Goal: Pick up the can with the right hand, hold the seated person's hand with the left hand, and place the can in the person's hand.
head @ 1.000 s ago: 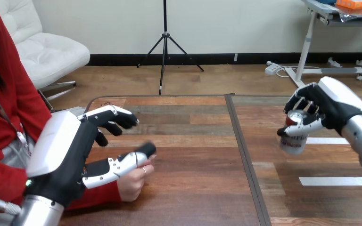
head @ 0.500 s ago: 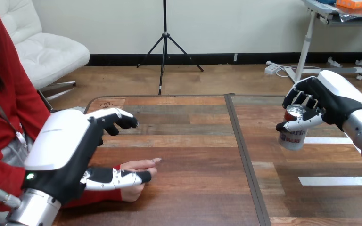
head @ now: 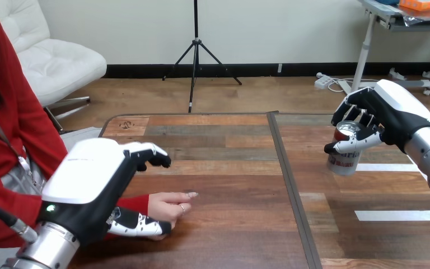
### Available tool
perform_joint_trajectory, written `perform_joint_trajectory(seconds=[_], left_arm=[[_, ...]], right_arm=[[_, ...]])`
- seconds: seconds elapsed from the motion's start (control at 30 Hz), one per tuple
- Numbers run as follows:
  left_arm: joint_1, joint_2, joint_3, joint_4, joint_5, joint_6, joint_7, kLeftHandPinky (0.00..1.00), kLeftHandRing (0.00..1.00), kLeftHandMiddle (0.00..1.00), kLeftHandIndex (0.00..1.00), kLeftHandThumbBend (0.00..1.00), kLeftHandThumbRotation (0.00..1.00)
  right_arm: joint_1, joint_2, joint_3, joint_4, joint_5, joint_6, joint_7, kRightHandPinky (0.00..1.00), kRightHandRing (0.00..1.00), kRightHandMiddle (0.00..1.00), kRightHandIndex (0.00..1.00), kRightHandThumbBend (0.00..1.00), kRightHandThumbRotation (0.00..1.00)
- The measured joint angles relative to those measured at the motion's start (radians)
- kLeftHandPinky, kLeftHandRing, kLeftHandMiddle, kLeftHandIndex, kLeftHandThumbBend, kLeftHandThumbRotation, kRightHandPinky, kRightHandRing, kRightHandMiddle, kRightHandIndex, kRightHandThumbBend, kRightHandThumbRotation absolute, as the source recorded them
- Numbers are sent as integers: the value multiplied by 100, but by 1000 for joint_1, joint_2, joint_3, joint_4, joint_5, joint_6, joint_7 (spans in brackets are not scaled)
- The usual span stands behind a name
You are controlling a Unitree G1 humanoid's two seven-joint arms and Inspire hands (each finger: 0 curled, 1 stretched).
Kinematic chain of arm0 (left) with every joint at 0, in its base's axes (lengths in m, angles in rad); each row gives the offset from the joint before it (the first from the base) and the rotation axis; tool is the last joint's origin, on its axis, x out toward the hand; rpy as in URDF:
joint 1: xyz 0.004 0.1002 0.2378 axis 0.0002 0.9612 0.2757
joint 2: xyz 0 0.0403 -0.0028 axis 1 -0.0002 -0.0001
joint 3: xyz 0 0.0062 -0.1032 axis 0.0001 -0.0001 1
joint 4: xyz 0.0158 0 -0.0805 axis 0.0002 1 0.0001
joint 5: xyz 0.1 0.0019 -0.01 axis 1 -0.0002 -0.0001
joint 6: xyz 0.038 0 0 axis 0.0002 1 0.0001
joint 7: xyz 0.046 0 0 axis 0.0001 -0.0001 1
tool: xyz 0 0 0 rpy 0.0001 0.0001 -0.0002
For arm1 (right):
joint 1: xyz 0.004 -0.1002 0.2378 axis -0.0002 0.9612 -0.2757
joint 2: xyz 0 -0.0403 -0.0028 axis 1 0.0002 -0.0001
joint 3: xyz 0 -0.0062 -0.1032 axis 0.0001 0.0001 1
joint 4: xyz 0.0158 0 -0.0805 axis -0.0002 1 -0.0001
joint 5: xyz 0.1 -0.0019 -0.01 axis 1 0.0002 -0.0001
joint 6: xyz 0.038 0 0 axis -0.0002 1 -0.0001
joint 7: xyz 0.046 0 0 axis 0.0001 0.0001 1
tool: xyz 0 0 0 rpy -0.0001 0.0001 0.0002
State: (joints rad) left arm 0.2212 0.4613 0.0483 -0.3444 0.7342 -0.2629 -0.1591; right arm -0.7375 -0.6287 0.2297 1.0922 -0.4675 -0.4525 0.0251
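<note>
At the wooden bench (head: pixel 229 224), the right robot hand (head: pixel 389 115) grips the can (head: pixel 344 154), seemingly lifted clear of the surface at far right; the left robot hand (head: pixel 92 196) hovers over the person's hand (head: pixel 171 204), fingers loosely bent and unclosed, thumb alongside the wrist; a sound hold likely means closing gently and steadying that hand before the can crosses over.

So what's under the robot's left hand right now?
The person's hand lies on the table beneath the left hand, with its fingertips poking out to the right. Its wrist end is covered, so any contact is hidden.
</note>
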Motion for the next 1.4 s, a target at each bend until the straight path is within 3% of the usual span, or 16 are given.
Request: perform_joint_trajectory(seconds=[0.63, 1.4], left_arm=[[-21, 14, -42, 49, 89, 84, -13, 59, 68, 72, 68, 100, 11], [-63, 14, -84, 164, 185, 128, 76, 60, 68, 72, 69, 100, 7]], right_arm=[[0, 0, -1, -23, 3, 0, 6, 36, 39, 46, 51, 67, 0], [0, 0, -4, -56, 24, 4, 25, 38, 40, 46, 51, 66, 0]])
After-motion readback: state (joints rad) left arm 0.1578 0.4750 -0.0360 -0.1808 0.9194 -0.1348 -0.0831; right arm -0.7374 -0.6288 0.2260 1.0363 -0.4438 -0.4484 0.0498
